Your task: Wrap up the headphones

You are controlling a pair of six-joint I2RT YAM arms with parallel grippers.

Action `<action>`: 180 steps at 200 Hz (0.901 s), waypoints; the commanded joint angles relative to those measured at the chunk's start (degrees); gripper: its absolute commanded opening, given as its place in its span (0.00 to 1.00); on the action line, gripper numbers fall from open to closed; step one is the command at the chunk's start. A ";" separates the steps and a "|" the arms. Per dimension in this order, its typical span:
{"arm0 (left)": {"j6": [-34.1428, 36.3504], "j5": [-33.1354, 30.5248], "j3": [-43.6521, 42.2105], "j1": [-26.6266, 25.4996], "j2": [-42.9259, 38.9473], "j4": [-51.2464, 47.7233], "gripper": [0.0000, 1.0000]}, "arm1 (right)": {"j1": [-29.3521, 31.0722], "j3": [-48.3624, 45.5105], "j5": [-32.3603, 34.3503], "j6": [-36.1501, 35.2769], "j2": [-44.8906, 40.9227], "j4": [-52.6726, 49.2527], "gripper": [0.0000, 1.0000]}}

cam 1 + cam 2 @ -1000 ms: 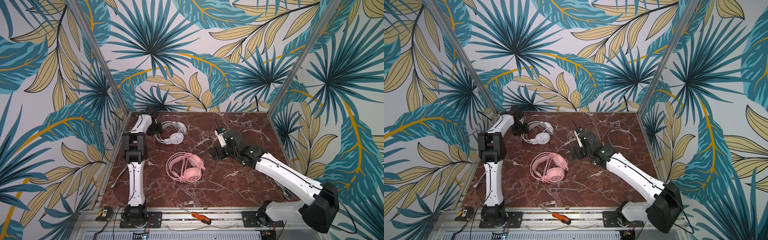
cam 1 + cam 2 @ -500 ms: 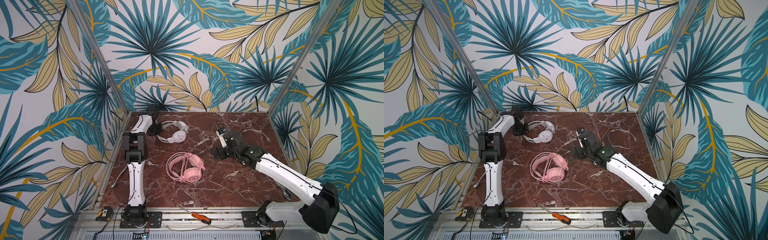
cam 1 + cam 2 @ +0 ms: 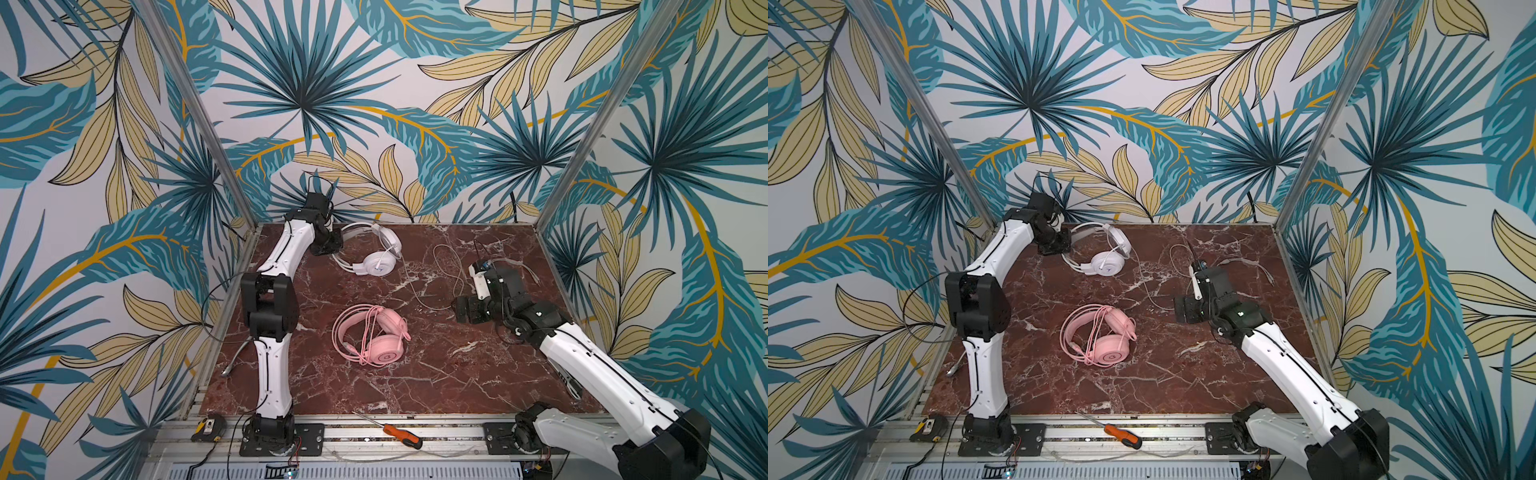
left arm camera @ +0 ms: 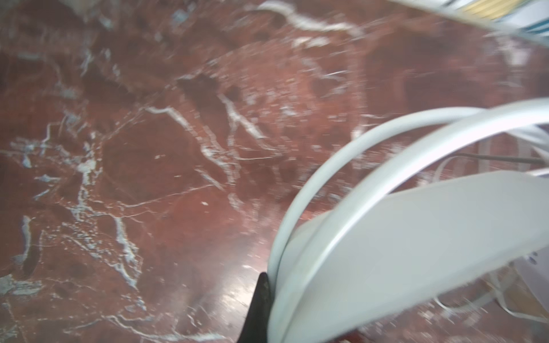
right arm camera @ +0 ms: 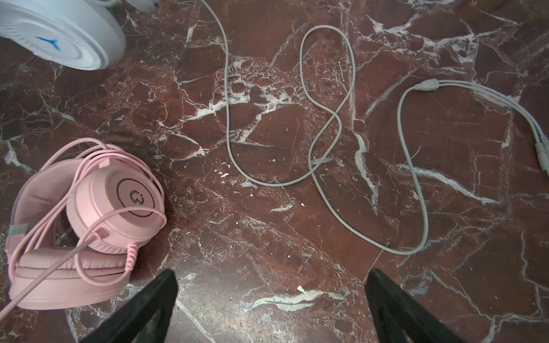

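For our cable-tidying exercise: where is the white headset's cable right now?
The white cable lies in loose loops on the marble table, right of centre in both top views, between the white headset and the open right gripper.

Both top views are bright and evenly lit, shadows soft. The left wrist view is smeared by motion blur, with glare on the marble tabletop (image 4: 237,294); the right wrist view is sharp.

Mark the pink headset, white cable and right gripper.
pink headset (image 5: 118,205), right wrist view, centre of the upper earcup's outer face.
white cable (image 5: 270,185), right wrist view, bottom of its U-bend.
right gripper (image 5: 271,274), right wrist view, midway between open fingertips.
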 commanded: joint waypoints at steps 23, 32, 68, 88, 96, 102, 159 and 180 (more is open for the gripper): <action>2.11 7.88 -1.46 -2.79 -10.56 0.42 0.00 | -5.10 -3.65 -7.65 -2.56 -1.33 4.85 1.00; 2.66 8.47 -2.19 -3.33 -12.36 0.43 0.00 | -5.66 -3.95 -8.99 -3.48 -0.34 6.32 1.00; 2.30 12.10 -5.75 -3.87 -18.59 0.43 0.00 | -6.75 -4.67 -16.11 -5.56 4.89 15.15 0.99; 1.20 13.86 -7.32 -3.85 -21.02 0.43 0.00 | -6.77 -5.86 -22.89 -6.36 7.65 25.49 0.98; 0.76 14.25 -7.66 -3.88 -21.82 0.43 0.00 | -6.81 -6.16 -26.31 -6.63 9.12 29.16 0.97; 0.37 14.55 -7.81 -3.80 -22.26 0.42 0.00 | -6.67 -6.23 -28.26 -6.50 10.33 31.35 0.97; -3.63 16.85 -8.12 -4.01 -23.05 0.51 0.00 | -1.48 -5.86 -27.67 -6.30 23.31 44.16 0.96; -4.11 16.69 -8.19 -4.15 -23.39 0.49 0.00 | -1.31 -4.16 -27.14 -3.35 27.74 47.32 0.94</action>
